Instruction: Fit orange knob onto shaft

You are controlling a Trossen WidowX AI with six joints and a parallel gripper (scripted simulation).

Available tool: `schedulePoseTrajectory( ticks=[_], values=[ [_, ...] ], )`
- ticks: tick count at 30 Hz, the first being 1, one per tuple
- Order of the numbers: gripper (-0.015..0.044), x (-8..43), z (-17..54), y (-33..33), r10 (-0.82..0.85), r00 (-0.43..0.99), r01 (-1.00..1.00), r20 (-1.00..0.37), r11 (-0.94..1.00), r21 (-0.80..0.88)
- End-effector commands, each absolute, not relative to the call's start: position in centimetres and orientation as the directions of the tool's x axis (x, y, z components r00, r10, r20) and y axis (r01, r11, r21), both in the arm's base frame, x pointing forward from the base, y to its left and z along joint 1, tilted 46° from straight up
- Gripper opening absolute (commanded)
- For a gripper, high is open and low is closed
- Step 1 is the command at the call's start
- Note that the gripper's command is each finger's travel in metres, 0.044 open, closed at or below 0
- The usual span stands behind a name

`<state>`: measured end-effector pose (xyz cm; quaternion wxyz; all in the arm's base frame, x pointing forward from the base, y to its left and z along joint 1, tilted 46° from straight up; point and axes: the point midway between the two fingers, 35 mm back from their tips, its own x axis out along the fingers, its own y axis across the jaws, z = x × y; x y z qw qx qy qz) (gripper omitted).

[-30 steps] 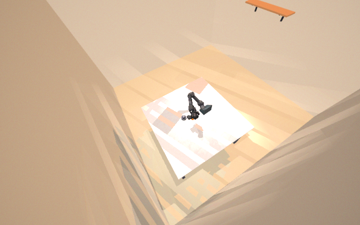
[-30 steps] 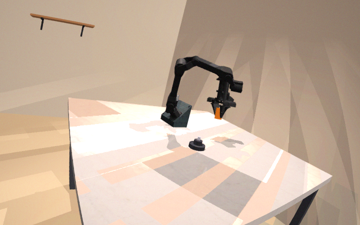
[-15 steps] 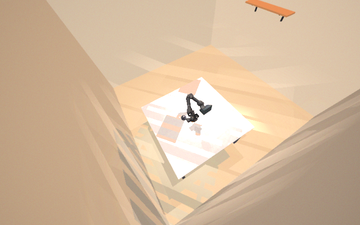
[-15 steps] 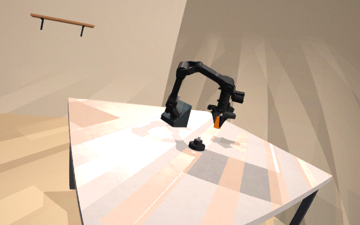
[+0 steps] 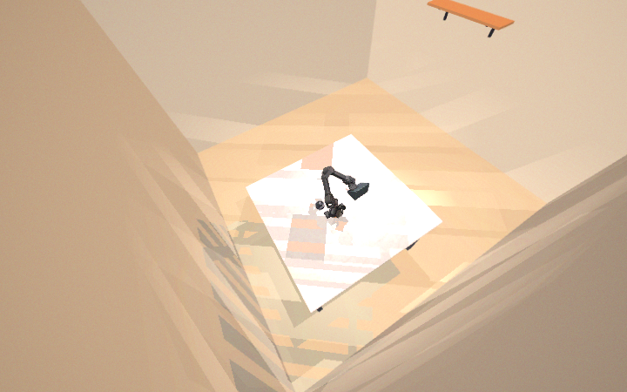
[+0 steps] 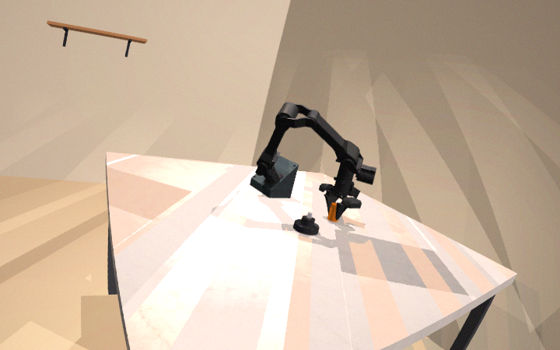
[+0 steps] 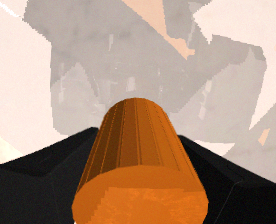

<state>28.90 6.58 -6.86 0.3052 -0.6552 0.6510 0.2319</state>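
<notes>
My gripper (image 6: 334, 211) (image 7: 136, 139) is shut on the orange knob (image 6: 332, 212) (image 7: 137, 145), which it holds about upright and low over the table. Whether the knob's lower end touches the table I cannot tell. The knob's hole is hidden underneath. The black round pedestal (image 5: 320, 205) (image 6: 306, 228) stands on the table, apart from the knob, to the left of it in the exterior view. Its short silver shaft (image 6: 309, 215) points up and is bare; its flat side is too small to make out. The pedestal does not show in the wrist view.
The arm's dark wedge-shaped base (image 5: 359, 191) (image 6: 288, 180) stands on the table (image 5: 394, 214) (image 6: 221, 270) behind the pedestal in the exterior view. Patchy shadows and light cover the table top. An orange-brown shelf (image 5: 471, 14) (image 6: 97, 32) hangs on the wall, far from the arm.
</notes>
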Motion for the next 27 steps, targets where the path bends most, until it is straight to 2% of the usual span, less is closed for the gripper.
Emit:
schedulePoseTrajectory(
  ticks=[1,5,14,27],
  values=[
    [0.0000,28.94,-7.56,5.87,-0.714,0.049,-0.995,-0.698,0.026,-0.097],
    [0.0000,28.74,-7.52,5.79,-0.714,0.049,-0.995,-0.698,0.026,-0.097],
    [0.0236,28.78,-7.48,5.88,-0.713,0.043,-0.995,-0.700,0.034,-0.096],
    [0.0240,28.78,-7.48,5.88,-0.713,0.043,-0.995,-0.700,0.034,-0.096]
  ],
)
